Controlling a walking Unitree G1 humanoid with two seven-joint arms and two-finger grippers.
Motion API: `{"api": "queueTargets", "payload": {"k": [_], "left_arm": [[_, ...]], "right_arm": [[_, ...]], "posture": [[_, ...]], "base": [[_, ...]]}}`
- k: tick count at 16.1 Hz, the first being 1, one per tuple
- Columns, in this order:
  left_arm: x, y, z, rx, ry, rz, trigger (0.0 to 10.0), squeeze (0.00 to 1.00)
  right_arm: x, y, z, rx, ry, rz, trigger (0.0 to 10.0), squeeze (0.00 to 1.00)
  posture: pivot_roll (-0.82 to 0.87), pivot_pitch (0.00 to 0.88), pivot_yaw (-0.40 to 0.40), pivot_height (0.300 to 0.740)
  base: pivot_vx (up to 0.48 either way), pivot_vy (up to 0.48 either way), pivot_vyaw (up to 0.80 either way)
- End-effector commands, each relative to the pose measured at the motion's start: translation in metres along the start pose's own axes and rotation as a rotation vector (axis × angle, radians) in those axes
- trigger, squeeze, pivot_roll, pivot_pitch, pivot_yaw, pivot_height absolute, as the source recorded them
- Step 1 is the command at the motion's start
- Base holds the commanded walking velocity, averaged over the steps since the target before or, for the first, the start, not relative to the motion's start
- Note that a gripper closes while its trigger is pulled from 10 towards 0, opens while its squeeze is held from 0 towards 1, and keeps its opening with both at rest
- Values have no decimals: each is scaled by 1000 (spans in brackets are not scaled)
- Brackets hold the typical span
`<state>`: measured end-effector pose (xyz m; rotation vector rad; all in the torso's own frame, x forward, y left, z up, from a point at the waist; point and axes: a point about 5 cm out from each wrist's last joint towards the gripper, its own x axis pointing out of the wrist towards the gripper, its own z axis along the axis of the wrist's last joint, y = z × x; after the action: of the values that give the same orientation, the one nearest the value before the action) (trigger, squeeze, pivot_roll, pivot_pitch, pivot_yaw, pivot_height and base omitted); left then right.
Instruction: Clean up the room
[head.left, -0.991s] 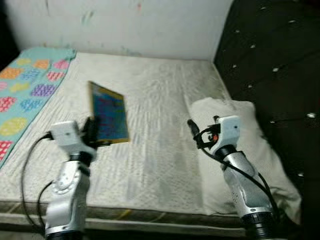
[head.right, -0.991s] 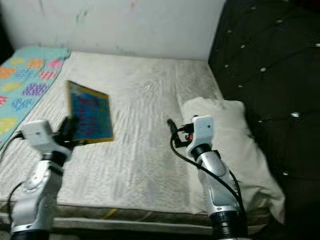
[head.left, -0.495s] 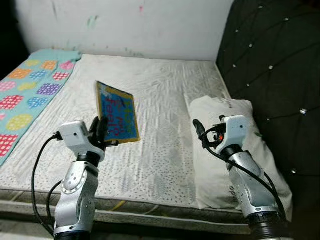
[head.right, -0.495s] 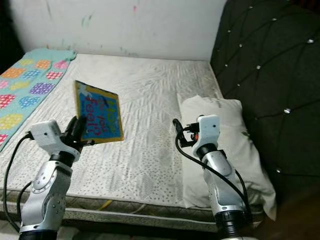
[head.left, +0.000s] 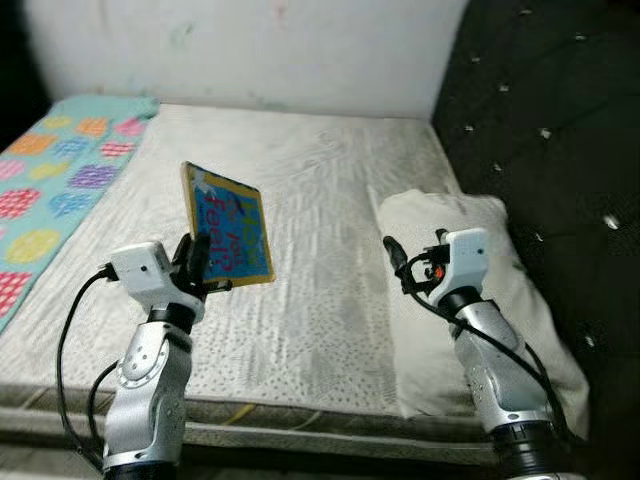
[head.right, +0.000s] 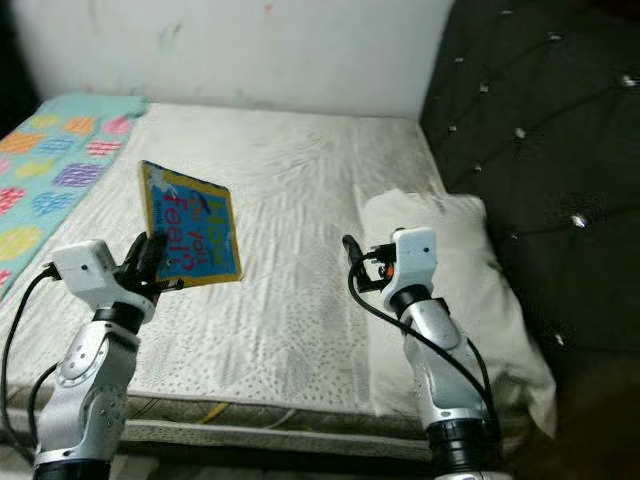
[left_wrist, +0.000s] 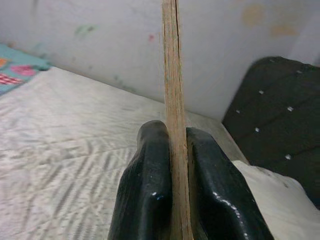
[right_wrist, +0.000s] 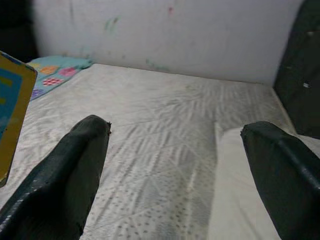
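Picture book (head.left: 228, 225), clamped by one lower corner in left tool (head.left: 196, 262) above the mattress (head.left: 330, 200); right tool (right_wrist: 175, 165) released; slippage or twisting is risked from so narrow a hold.

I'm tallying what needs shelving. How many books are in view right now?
1. The book, yellow-edged with a blue cover, is held upright above the mattress, clamped between the fingers of the left gripper. Another could lie beyond the camera's view.

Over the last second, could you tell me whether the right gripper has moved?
No. The right gripper still hovers open by the pillow's near-left edge; the small shifts match camera motion.
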<state>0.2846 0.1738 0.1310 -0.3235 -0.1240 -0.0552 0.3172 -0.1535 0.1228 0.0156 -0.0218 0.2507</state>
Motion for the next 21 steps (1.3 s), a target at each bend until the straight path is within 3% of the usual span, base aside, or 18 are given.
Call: {"api": "queueTargets", "payload": {"k": [1, 5, 13, 21], "left_arm": [[3, -6, 9, 4, -42, -30, 0, 0], [3, -8, 8, 5, -40, -35, 0, 0], [3, -8, 9, -6, -48, -31, 0, 0], [4, -9, 9, 0, -48, -36, 0, 0]], "right_arm": [[1, -2, 1, 4, 1, -4, 10000, 0], [1, -3, 0, 5, 8, -9, 10000, 0], [1, -4, -1, 6, 10, -13, 10000, 0], [2, -5, 0, -3, 8, -13, 10000, 0]], "posture": [[-55, 0, -22, 740], [-56, 0, -24, 740], [-56, 0, -25, 740], [-58, 0, -27, 740]], "base": [[0, 0, 0], [0, 0, -120], [0, 0, -761], [0, -99, 0]]}}
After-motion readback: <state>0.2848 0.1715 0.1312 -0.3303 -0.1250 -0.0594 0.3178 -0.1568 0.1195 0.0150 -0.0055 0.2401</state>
